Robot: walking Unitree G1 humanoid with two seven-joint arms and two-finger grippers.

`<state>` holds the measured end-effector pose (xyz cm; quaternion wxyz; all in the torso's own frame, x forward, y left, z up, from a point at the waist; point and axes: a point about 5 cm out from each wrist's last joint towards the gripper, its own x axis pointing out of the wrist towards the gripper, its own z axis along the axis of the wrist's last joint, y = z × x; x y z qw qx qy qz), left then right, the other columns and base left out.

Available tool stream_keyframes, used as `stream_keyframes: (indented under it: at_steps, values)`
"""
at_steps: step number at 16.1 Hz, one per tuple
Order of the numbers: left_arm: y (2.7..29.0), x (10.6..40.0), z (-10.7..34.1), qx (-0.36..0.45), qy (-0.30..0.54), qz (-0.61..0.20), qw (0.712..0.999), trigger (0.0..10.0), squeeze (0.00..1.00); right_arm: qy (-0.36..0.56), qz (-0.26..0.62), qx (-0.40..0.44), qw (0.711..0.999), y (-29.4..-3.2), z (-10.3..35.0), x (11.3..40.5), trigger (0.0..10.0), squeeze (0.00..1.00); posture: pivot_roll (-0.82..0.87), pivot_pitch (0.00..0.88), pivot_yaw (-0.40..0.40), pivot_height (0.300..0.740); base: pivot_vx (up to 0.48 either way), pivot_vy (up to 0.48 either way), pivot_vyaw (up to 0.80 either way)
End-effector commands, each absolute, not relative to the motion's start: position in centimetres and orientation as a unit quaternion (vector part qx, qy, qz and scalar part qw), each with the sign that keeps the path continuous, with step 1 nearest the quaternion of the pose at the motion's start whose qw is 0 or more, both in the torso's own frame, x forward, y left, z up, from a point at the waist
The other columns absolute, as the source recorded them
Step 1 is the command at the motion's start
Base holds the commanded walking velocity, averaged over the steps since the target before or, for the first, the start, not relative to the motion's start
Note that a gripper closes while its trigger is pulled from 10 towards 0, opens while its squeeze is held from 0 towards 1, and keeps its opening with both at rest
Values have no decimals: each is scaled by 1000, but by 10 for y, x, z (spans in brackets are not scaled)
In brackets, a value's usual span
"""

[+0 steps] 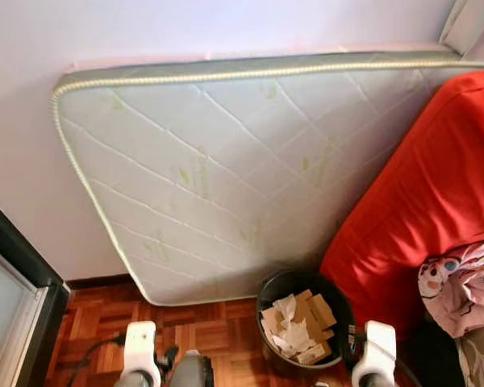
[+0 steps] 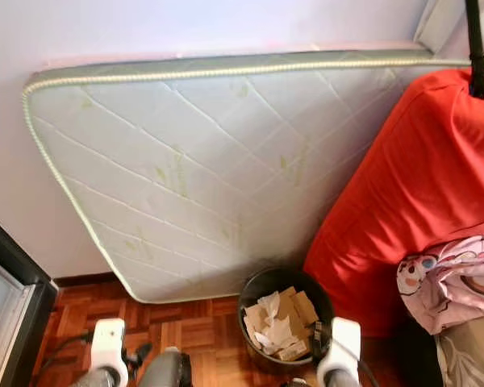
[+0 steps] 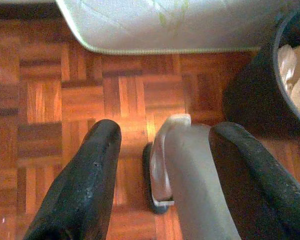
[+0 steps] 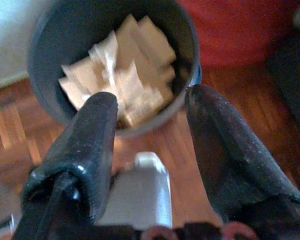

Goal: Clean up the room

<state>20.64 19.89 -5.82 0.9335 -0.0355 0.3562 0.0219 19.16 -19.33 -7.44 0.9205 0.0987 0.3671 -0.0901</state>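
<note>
A dark round waste bin (image 1: 302, 321) stands on the parquet floor, holding crumpled tissues and cardboard scraps (image 1: 297, 327). In the right wrist view the bin (image 4: 117, 55) lies just beyond my right gripper (image 4: 152, 107), whose two black fingers are open with nothing between them. My left gripper (image 3: 165, 132) is open too, hanging over the bare floor with the bin's wall (image 3: 257, 95) to one side. Both arms hang low at the bottom of the head views, the left arm (image 1: 139, 348) and the right arm (image 1: 377, 351).
A white quilted mattress (image 1: 226, 169) leans against the wall. A red bedcover (image 1: 427, 201) drapes over furniture on the right, with a pink patterned cloth (image 1: 460, 282) beside it. A dark-framed door or cabinet (image 1: 16, 290) stands at the left.
</note>
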Motion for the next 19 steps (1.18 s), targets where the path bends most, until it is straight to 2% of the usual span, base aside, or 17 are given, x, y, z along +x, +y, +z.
stream_keyframes:
  at_steps: [1,3,6,10,17,19]
  values:
    - [196,205,-63,-29,369,18,929,10000,0,387,-91,92,913,-192,-79,184,10000,0,19,0,-8,695,0,0,0]
    - [187,201,-69,-23,390,2,920,10000,0,412,-75,77,905,-189,-85,174,10000,0,24,0,-17,715,0,0,0]
    - [184,200,-72,-31,403,16,915,10000,0,417,-61,69,904,-186,-86,174,10000,0,10,0,-28,740,0,0,0]
    - [182,196,-77,-23,421,9,907,10000,0,420,-71,68,902,-191,-85,176,10000,0,10,0,-26,740,0,0,0]
    - [188,188,-80,-29,432,44,900,10000,0,435,-69,68,895,-192,-88,170,10000,0,13,0,-30,740,0,0,0]
    - [188,186,-81,-34,430,50,901,10000,0,444,-69,68,891,-192,-89,167,10000,0,16,0,-33,740,0,0,-728]
